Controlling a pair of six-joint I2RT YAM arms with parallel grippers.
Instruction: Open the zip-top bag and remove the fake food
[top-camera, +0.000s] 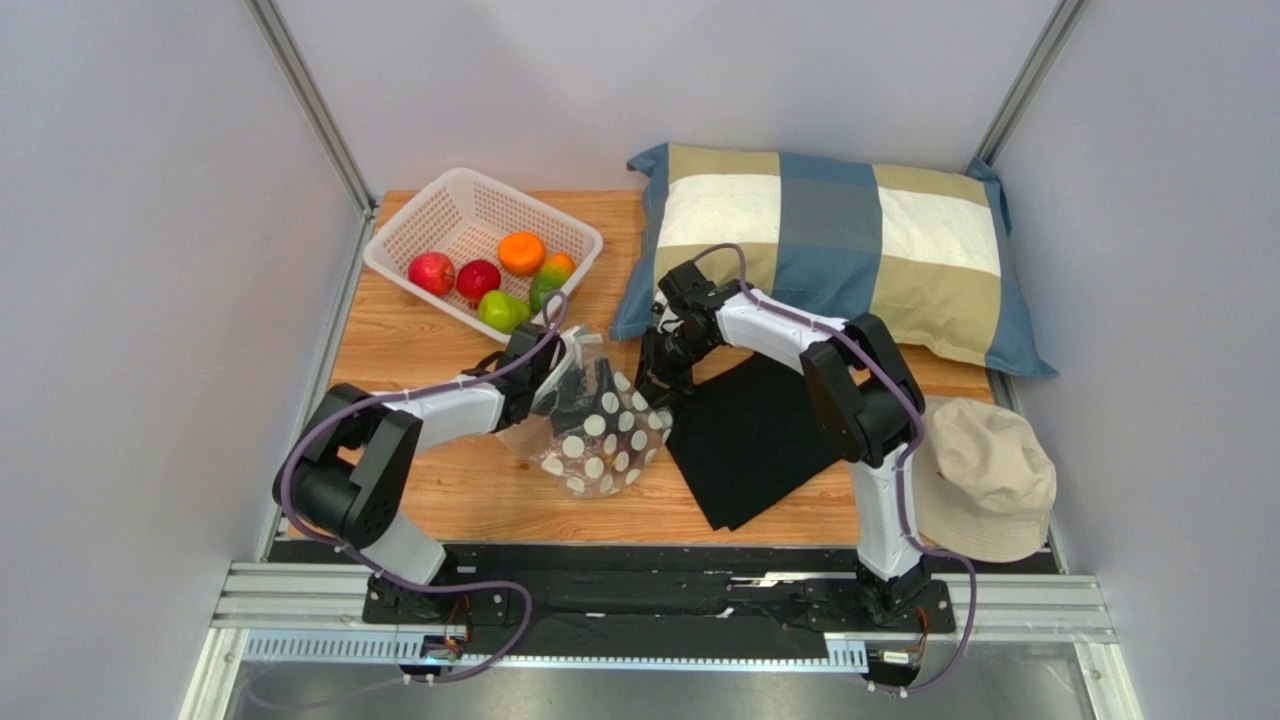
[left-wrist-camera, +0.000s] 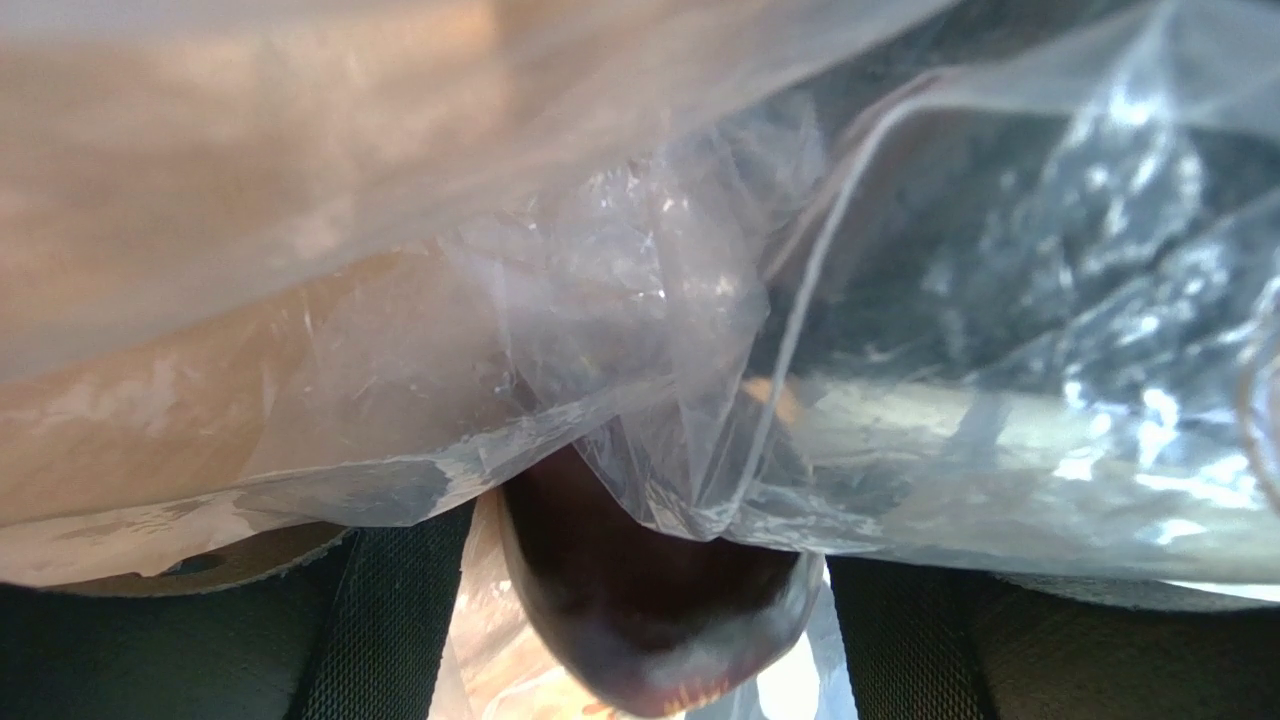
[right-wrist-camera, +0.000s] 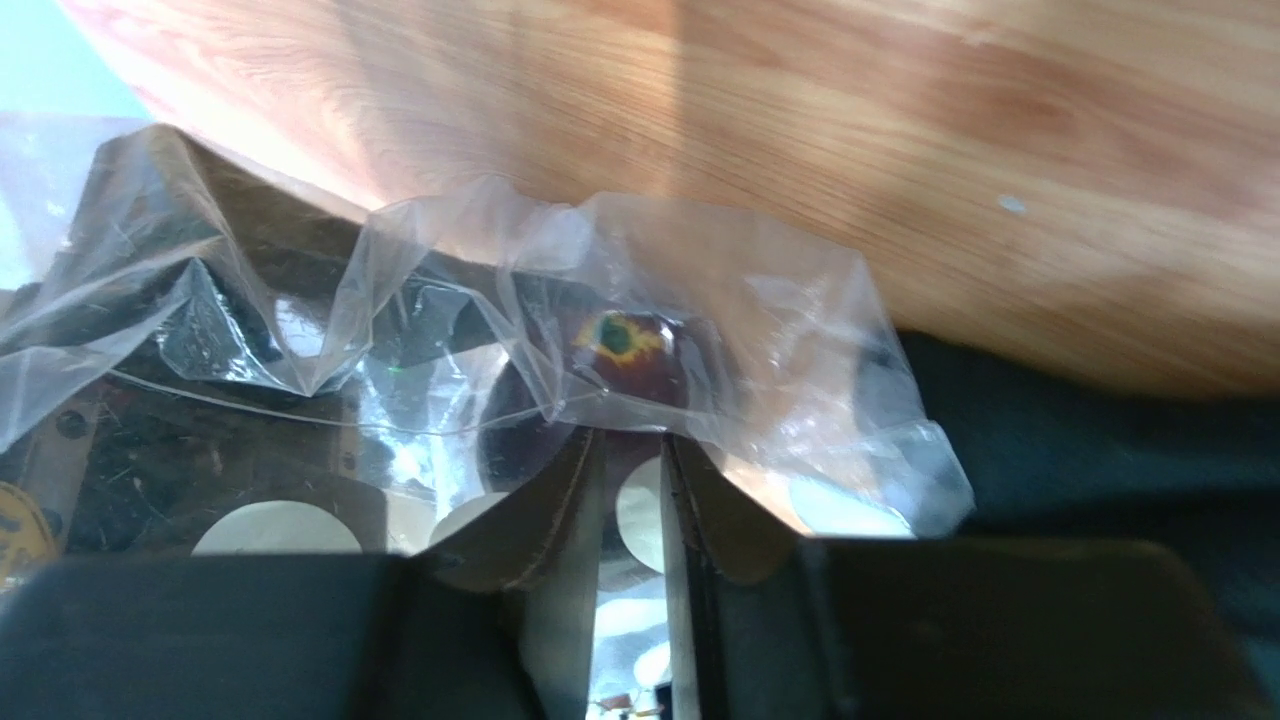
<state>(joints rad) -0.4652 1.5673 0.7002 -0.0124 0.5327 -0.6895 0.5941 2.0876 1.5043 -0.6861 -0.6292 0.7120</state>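
Wooden table (top-camera: 451, 495) backed by checked pillow (top-camera: 842, 240); black cloth (top-camera: 751, 435) spread at centre-right. White lattice basket (top-camera: 451, 203) set at far left, five pieces of fake food (top-camera: 478, 281) held in it. Zip-top bag (top-camera: 601, 435) held at table centre between both arms. Right gripper at bag edge, fingers nearly together. Left gripper (top-camera: 556, 383) sunk inside bag; dark purple fruit (left-wrist-camera: 646, 600) seen between its fingers, grip cannot be told.

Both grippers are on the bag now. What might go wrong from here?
The right gripper is not closed on the zip-top bag; the film may slip free. The dark purple fruit lies between the fingers of the left gripper with film draped over it; lifting it could catch plastic and drag the bag.
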